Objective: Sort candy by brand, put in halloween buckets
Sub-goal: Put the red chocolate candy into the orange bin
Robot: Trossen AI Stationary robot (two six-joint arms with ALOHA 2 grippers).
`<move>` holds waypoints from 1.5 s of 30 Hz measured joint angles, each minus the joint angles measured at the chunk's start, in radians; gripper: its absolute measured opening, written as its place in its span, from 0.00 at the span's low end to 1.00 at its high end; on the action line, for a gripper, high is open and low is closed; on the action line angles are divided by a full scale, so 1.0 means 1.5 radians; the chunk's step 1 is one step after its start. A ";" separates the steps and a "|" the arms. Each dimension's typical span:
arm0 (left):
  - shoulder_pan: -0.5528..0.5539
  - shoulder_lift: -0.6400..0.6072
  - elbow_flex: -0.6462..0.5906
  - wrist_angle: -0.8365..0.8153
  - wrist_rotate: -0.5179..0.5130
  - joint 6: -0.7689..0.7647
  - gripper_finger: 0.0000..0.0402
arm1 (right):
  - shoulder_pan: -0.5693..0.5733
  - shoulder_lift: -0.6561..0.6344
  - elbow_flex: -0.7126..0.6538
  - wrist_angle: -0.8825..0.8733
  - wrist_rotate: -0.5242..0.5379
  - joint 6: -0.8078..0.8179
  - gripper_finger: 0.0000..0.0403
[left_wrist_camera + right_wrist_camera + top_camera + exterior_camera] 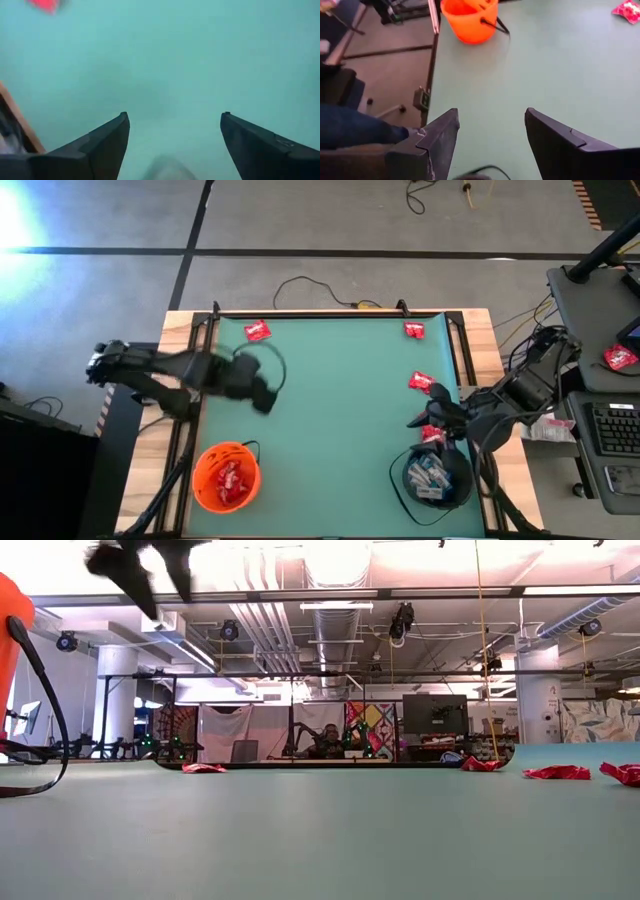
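Left end effector [263, 398] above green table [340, 420], fingers [107, 145] spread wide, nothing between them — orange bucket [226, 476] with red candy just below it near table's front edge. Loose red candy [257, 331] beyond it, toward far edge.

Right end effector [418, 420] partly open, empty — black bucket [433, 477] holding blue-and-white candy just beside it; red candies [421, 381] near.

Matt mat, shiny wrappers

We see a smooth matt green table mat [330, 410] edged in pale wood, a glossy orange plastic bucket [226, 477], and crinkled shiny red candy wrappers [257, 331].
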 joint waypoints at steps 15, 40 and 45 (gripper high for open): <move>0.477 0.033 -0.312 0.510 -0.119 0.051 0.73 | -0.068 -0.001 0.000 0.114 0.002 -0.029 0.56; 0.562 0.292 -0.348 0.715 -0.248 -0.075 0.74 | -0.284 0.024 -0.008 0.112 -0.057 0.012 0.77; 0.581 0.339 -0.321 0.723 -0.253 -0.071 0.74 | -0.293 0.041 -0.008 0.112 -0.084 0.045 0.77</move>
